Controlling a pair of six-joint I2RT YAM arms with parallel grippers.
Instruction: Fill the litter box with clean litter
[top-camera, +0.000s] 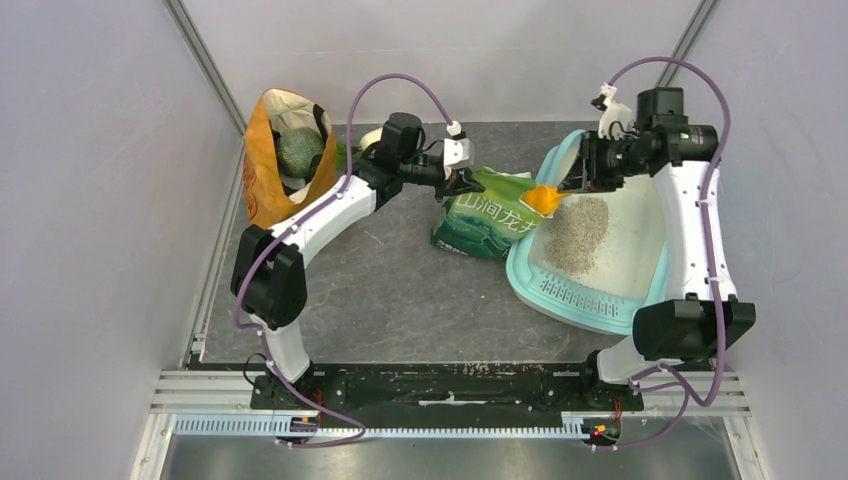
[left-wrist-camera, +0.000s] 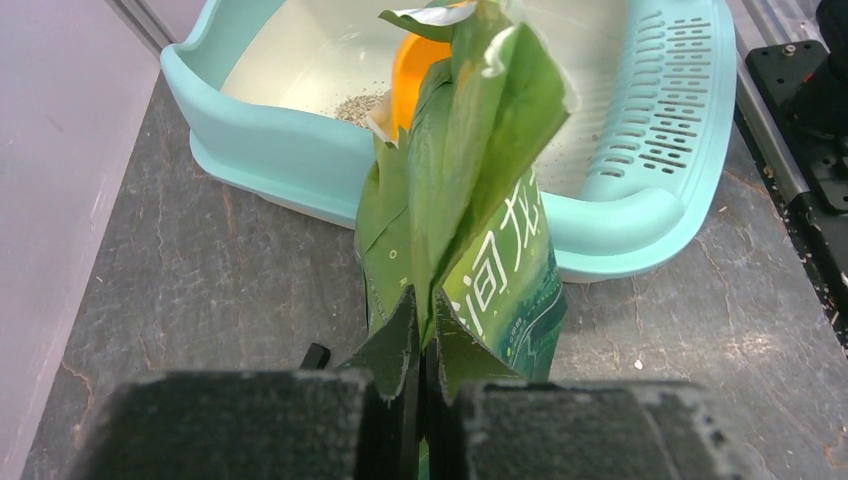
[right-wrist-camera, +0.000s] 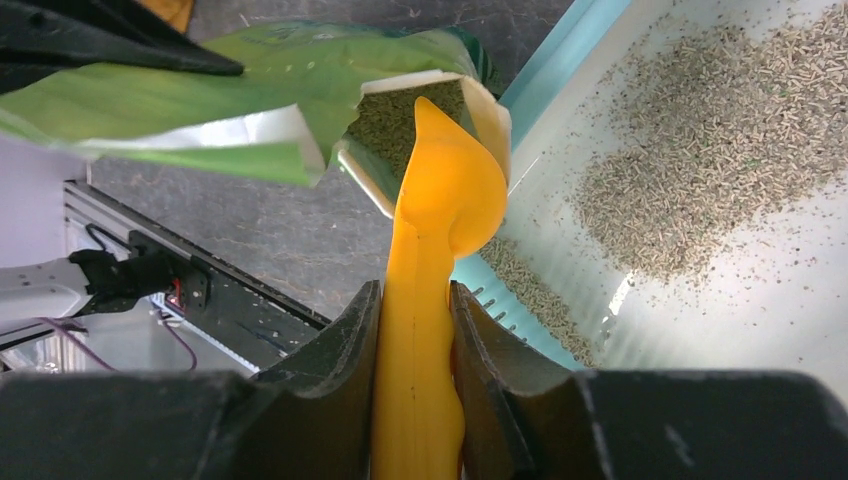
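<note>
Orange scoop (right-wrist-camera: 440, 200): clamped in right gripper (right-wrist-camera: 413, 297).
Litter (top-camera: 578, 225): at its six o'clock, inside litter box (top-camera: 590, 312).
Left gripper (left-wrist-camera: 420, 385): pinching green bag (left-wrist-camera: 480, 200).

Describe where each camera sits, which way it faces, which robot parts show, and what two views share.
Top external: above and behind the bases, looking down at the table; both arms show.
Left wrist: behind the left claw, facing the green bag it pinches and the litter box beyond.
Right wrist: behind the right claw, facing the orange scoop it grips, beside the litter.
Shared by wrist views: green bag, orange scoop, litter box.
</note>
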